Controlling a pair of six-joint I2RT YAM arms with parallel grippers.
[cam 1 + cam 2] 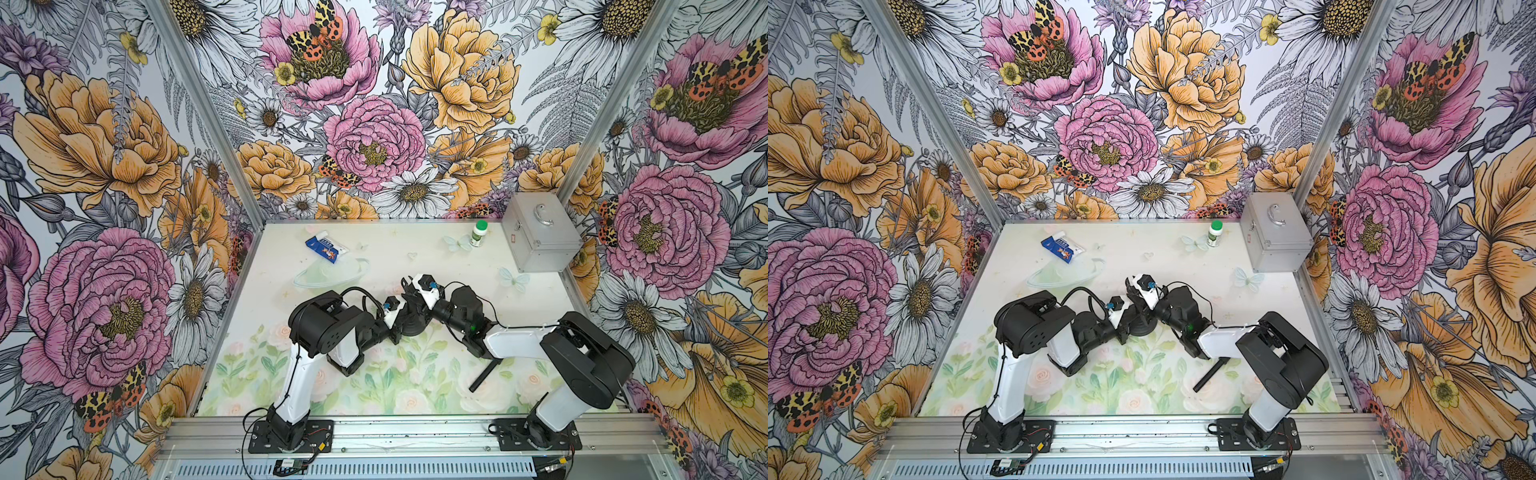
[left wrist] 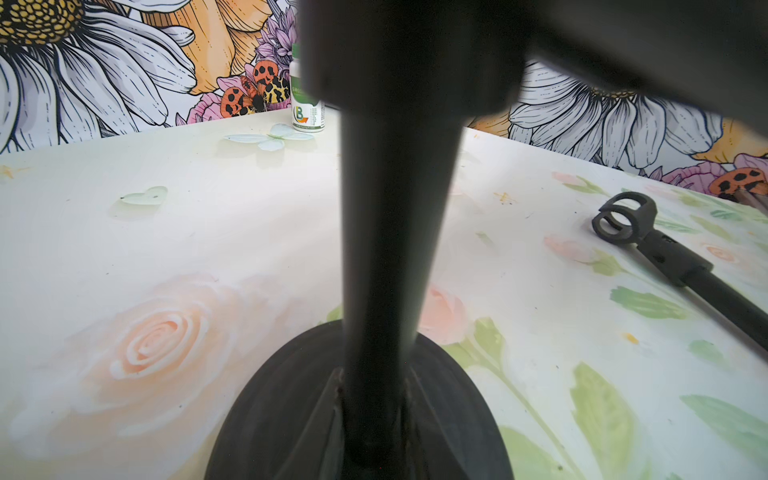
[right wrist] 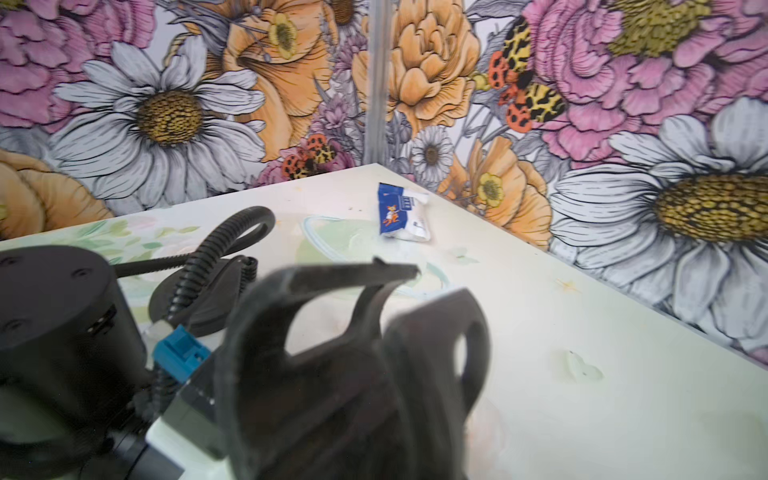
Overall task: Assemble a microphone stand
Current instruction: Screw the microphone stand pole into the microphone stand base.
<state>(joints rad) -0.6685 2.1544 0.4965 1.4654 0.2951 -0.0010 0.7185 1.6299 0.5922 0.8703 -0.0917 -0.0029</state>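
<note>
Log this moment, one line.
left claw: shut on pole | pole: upright on base | right claw: near pole | clip rod: on table

Floral surface (image 1: 415, 257) bore packet (image 1: 326, 248) upper left, bottle (image 1: 479, 233), metal case (image 1: 540, 232) upper right, round base (image 1: 415, 328) centre, rod (image 1: 482, 376) lower right.

A round black base (image 1: 415, 328) is sitting flat near the table's middle, with a slim black upright pole (image 2: 395, 232) rising from its centre (the top of it is hidden). Well apart, at about four o'clock from it, a black clip rod (image 1: 482, 376) is lying flat, its ringed clip end (image 2: 623, 216) pointing toward one o'clock.
</note>
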